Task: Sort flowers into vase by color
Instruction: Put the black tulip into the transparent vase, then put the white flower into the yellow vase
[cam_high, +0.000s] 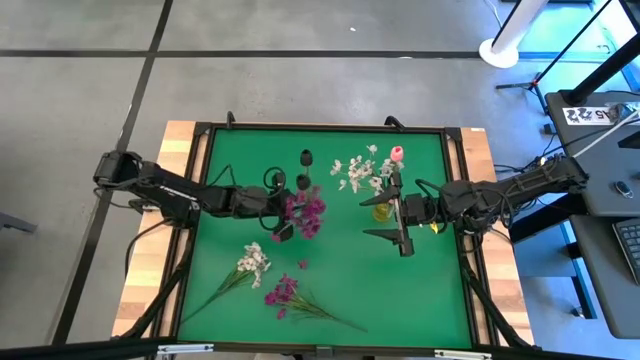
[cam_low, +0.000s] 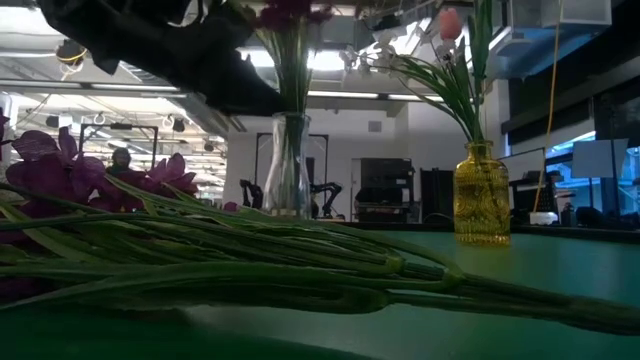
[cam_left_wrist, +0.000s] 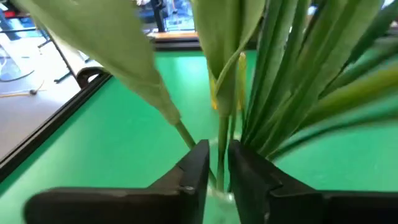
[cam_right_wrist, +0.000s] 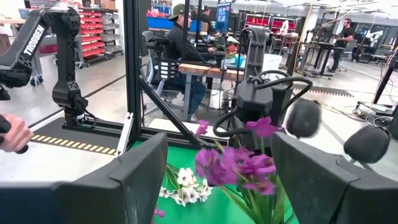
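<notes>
Between left fingers (cam_left_wrist: 214, 171), a stem (cam_left_wrist: 221, 149), overhead hidden

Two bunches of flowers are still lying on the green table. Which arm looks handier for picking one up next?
Probably the left. The right gripper hangs open and empty beside the yellow vase, while the left gripper is opening around a stem at the clear vase. The white spray and magenta spray lie nearer the left, though.

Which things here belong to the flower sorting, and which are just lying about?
Job:
- purple flowers in the clear vase, stem between the left gripper fingers
- yellow vase with white flowers and pink bud
- loose white spray, loose purple spray

Lying about:
- right gripper, open and empty
- stray petal
</notes>
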